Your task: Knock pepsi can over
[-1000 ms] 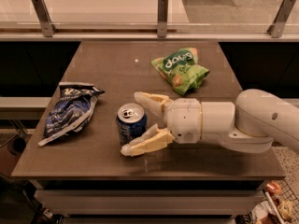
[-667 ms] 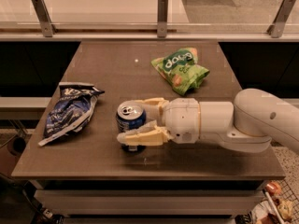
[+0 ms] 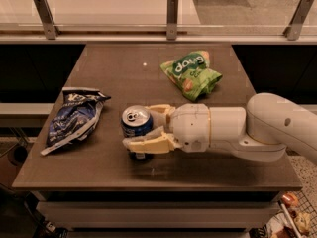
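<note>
The pepsi can, dark blue with a silver top and pull tab, stands upright near the front middle of the brown table. My gripper reaches in from the right on a white arm. Its two cream fingers are closed around the can, one finger in front of it and the other behind it. The can's middle is hidden by the front finger.
A dark blue-and-white chip bag lies to the left of the can. A green snack bag lies at the back right. A glass railing with metal posts runs behind the table. The table's front edge is just below the gripper.
The fingers, spread wide around the can a second ago, have closed in on it. The can still stands upright at the same place.
</note>
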Motion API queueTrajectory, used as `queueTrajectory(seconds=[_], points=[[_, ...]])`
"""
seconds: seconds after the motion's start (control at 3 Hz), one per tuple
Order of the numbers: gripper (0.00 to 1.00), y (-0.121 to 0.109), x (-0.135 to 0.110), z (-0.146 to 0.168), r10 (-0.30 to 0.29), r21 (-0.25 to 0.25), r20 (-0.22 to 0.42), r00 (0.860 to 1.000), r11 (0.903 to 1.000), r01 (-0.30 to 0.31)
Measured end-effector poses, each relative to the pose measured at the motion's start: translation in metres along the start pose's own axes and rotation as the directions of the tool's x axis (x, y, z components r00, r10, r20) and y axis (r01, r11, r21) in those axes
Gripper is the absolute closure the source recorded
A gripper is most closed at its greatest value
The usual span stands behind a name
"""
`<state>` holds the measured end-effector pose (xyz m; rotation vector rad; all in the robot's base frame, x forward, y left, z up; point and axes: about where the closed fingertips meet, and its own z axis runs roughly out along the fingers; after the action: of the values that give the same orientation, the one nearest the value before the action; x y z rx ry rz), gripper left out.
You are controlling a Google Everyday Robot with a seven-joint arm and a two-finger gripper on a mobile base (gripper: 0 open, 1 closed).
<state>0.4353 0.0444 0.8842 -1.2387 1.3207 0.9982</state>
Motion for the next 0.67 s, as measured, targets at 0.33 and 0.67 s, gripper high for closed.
queueTrajectory(seconds=[0.33,0.67], points=[[1.0,0.0012,-0.0012,0.0017,-0.003,-0.004,-0.001,1.0,1.0,0.003],[1.0,-0.0015,-0.0068,-0.0002,-0.007,0.001,-0.031,0.999,1.0,0.007]])
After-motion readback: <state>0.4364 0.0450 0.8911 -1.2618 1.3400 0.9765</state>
